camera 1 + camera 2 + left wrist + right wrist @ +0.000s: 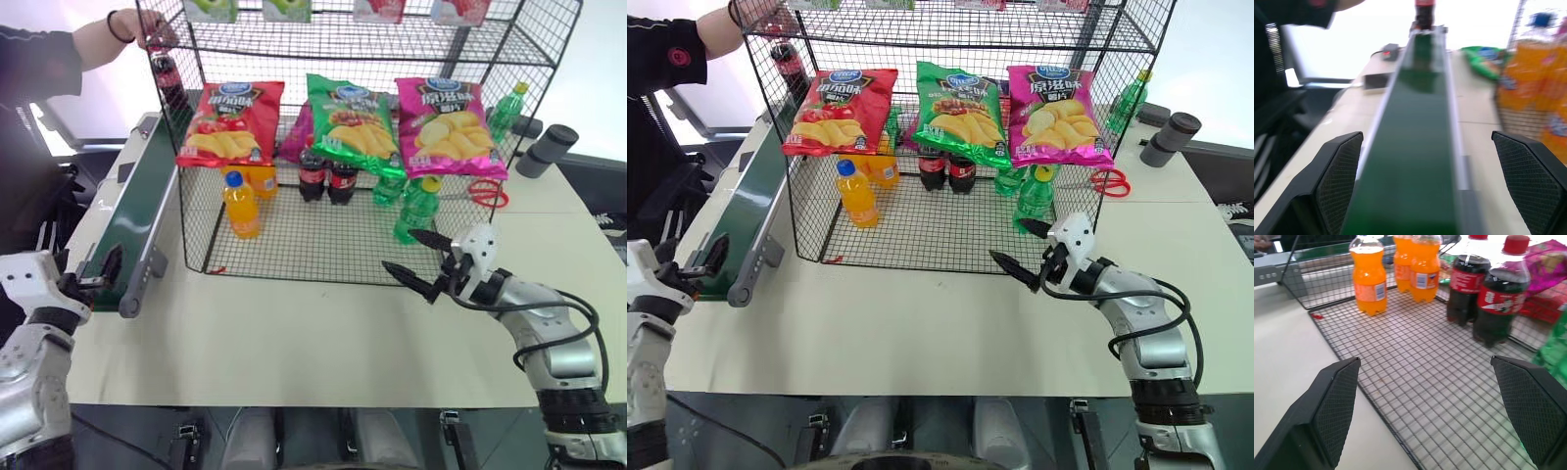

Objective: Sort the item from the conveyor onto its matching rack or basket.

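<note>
Cola bottle (167, 80) far beyond left hand (1425, 191)

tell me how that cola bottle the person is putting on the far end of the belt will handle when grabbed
The cola bottle looks full of dark drink, so probably heavy for its size and fairly stiff. It is tall and narrow, standing upright at the conveyor end under a person's hand, so it may tip if nudged high. Its smooth round plastic could slip or roll once down.

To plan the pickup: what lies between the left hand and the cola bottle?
In the left wrist view, bare conveyor belt runs from the open left hand to the cola bottle.
</note>
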Action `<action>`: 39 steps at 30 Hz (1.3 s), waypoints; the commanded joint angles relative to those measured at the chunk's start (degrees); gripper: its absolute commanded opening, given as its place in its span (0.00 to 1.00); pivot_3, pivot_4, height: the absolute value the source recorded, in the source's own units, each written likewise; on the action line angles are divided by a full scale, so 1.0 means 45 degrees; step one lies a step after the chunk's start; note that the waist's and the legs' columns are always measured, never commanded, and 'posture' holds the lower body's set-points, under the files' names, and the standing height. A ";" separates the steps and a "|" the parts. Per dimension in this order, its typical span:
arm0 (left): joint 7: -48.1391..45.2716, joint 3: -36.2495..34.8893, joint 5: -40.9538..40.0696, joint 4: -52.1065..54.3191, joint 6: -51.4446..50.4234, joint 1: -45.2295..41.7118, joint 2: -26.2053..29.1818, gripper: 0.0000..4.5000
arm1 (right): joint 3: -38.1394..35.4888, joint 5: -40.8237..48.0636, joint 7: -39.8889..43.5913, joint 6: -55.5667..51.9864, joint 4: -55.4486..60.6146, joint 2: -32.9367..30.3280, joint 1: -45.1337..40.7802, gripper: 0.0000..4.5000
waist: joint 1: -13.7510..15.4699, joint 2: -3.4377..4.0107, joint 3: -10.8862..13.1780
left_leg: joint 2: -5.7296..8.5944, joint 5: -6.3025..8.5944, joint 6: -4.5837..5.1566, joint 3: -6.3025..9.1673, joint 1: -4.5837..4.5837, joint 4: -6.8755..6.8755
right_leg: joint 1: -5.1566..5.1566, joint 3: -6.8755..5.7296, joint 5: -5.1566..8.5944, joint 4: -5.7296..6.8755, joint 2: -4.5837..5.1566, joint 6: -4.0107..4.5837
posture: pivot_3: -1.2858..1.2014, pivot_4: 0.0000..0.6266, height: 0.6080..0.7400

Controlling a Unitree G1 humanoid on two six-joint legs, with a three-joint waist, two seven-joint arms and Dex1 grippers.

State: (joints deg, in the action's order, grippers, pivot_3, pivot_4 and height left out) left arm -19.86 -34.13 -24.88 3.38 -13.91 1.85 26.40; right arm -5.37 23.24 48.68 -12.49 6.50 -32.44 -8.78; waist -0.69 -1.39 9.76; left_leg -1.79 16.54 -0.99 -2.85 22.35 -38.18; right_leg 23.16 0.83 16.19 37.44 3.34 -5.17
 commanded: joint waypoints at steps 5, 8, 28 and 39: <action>0.0301 0.0682 0.0756 -0.1342 0.1583 -0.1277 -0.0303 1.00 | 0.0265 0.0170 -0.0409 -0.0026 0.1602 0.0475 0.0379 0.99 | 0.0007 -0.0004 -0.0002 | 0.0001 0.0000 0.0000 0.0004 0.0002 0.0001 | 0.0000 -0.0006 -0.0001 0.0003 0.0013 -0.0001 | 0.52 0.24 1.00; 0.0566 0.0842 0.1056 -0.1944 0.1924 -0.1625 -0.0291 1.00 | 0.0559 0.0107 -0.0509 -0.0128 0.2093 0.0598 0.0608 0.99 | -0.0033 -0.0004 -0.0003 | -0.0002 0.0000 0.0000 0.0004 0.0001 0.0003 | 0.0003 -0.0005 -0.0001 0.0005 0.0012 -0.0002 | 0.52 0.24 1.00; 0.0782 0.1080 0.1342 -0.3937 0.3160 -0.2497 -0.0287 1.00 | 0.1435 -0.0351 -0.1079 0.0174 0.2263 0.1192 0.0518 0.99 | -0.0021 -0.0006 -0.0004 | 0.0001 0.0000 -0.0001 0.0006 0.0002 0.0003 | 0.0006 -0.0013 -0.0002 0.0007 0.0025 -0.0003 | 0.52 0.24 1.00; 0.0887 0.1031 0.1101 -0.3774 0.3179 -0.2381 -0.0311 1.00 | 0.1582 -0.0415 -0.0885 0.0375 0.1908 0.1351 0.0281 0.99 | -0.0016 -0.0006 -0.0004 | 0.0001 0.0000 -0.0001 0.0007 0.0002 0.0003 | 0.0006 -0.0014 -0.0002 0.0007 0.0029 -0.0003 | 0.52 0.24 1.00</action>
State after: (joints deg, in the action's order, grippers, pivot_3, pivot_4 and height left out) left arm -16.14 -28.45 -19.31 -15.27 -0.73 -8.84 24.59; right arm 1.97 21.01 44.41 -11.99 14.25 -26.57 -6.97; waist -0.76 -1.42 9.75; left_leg -1.79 16.54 -0.99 -2.82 22.36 -38.16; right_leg 23.18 0.76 16.18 37.47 3.47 -5.18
